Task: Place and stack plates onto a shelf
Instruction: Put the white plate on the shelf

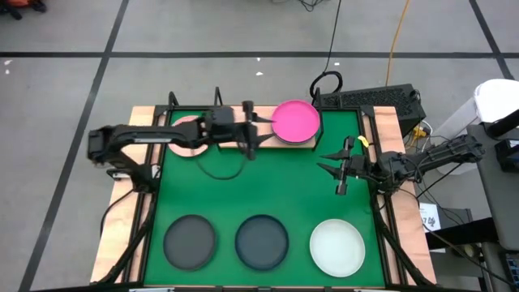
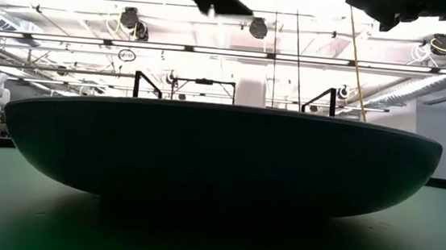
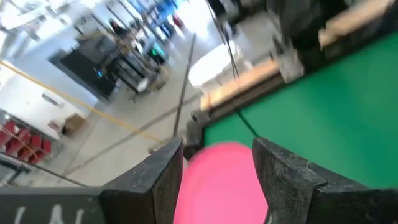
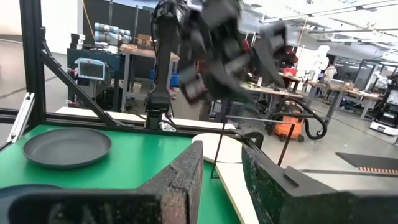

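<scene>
On the green bench (image 1: 243, 191), the shelf (image 1: 302, 143) stands along the far edge, a light-wood board whose left part is bare under the left arm. A hot pink plate (image 1: 295, 120) lies on the shelf's right half, and a light pink plate (image 1: 187, 130) lies on the bench to the left of the shelf, partly hidden under the left arm. The left gripper (image 1: 261, 131) hangs over the middle of the shelf, just beside the hot pink plate's left rim; in the left wrist view its two dark fingers (image 3: 287, 180) stand apart with the pink plate showing between them, so the jaws are open and hold nothing. The right gripper (image 1: 331, 166) is over the right part of the bench, between the shelf and the near row of plates, above bare green surface; its jaws are spread open and empty, as the right wrist view also shows by the gap between its fingers (image 4: 180, 180). Three plates lie in a row along the near edge, apart from one another: a dark grey plate (image 1: 190, 241) toward the near left corner, a second dark plate (image 1: 261, 241) at the middle, and a pale white plate (image 1: 337, 246) toward the near right corner. In the low view one dark plate fills nearly the whole width, with the arms only as dark shapes overhead.
</scene>
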`<state>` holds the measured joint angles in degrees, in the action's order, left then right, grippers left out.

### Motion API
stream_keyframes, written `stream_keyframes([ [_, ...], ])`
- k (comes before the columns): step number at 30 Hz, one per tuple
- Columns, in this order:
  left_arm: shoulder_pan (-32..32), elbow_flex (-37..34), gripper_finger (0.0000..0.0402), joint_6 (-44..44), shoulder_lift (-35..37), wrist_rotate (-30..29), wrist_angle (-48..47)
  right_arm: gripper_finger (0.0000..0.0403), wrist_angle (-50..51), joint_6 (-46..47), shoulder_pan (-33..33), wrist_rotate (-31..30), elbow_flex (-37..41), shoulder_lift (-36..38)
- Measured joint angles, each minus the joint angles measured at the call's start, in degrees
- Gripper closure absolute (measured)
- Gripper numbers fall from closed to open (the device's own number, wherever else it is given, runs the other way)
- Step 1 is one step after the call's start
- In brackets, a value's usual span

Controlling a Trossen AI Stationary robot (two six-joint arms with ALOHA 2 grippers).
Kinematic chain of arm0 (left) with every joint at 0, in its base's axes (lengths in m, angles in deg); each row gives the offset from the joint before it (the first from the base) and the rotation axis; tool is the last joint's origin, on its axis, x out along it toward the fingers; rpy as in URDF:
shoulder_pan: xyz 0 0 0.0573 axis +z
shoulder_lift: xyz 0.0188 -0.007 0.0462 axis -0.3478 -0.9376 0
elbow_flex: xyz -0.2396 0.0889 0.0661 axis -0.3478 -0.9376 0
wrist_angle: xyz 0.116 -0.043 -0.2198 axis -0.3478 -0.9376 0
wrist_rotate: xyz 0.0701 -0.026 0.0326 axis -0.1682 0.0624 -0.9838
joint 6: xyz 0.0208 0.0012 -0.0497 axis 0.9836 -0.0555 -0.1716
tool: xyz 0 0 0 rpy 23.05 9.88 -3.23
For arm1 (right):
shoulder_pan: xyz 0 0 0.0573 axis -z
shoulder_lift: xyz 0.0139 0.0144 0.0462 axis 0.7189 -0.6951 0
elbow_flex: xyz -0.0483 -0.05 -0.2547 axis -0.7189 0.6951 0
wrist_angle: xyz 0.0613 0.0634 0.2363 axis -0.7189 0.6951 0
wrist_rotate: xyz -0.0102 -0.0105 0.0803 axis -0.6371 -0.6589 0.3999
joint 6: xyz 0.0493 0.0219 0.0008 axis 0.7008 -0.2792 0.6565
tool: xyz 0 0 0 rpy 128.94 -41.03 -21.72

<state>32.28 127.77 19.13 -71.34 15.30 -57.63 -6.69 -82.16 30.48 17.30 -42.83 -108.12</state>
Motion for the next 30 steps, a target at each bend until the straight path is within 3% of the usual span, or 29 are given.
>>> stream_keyframes([
  [6, -2.68, 0.0, 0.0202, -11.59, 11.99, -3.03, -6.78, 0.031, -0.4, 0.24, -0.01, 0.0, 0.01, 0.0],
  [13, -5.88, -3.2, 0.0202, -25.71, 26.94, -3.3, -23.89, 0.031, -0.4, 1.33, -0.01, 0.0, 0.01, 0.0],
  [17, -8.29, -14.69, 0.0214, -30.49, 34.19, -5.35, -16.98, 0.031, -0.75, 1.45, 0.0, 0.01, 0.01, 0.0],
  [23, -11.5, -33.7, 0.025, -35.23, 40.5, -6.64, 3.7, 0.031, -0.54, 3.84, 0.03, 1.02, 0.01, -1.11],
  [30, -13.4, -45.25, 0.0259, -37.01, 40.9, -6.64, 19.2, 0.0305, 11.34, 11.09, 1.72, 5.38, -3.57, -6.74],
])
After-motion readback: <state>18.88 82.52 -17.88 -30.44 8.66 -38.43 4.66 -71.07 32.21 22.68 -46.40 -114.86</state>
